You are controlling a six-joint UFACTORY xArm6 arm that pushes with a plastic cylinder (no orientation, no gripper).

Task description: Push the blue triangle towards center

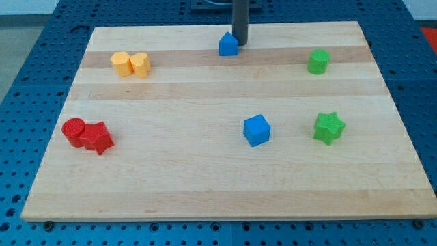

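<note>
The blue triangle [228, 44] sits near the top edge of the wooden board [205, 184], a little right of the middle. My tip [240, 44] is at the end of the dark rod, right beside the triangle on its right side, touching or nearly touching it. A blue cube [257, 130] lies lower, right of the board's centre.
Two yellow blocks [130, 64] sit together at the top left. A red cylinder [74, 130] and a red star [97, 138] touch at the left. A green cylinder [318, 61] is at the top right, a green star [328, 127] at the right.
</note>
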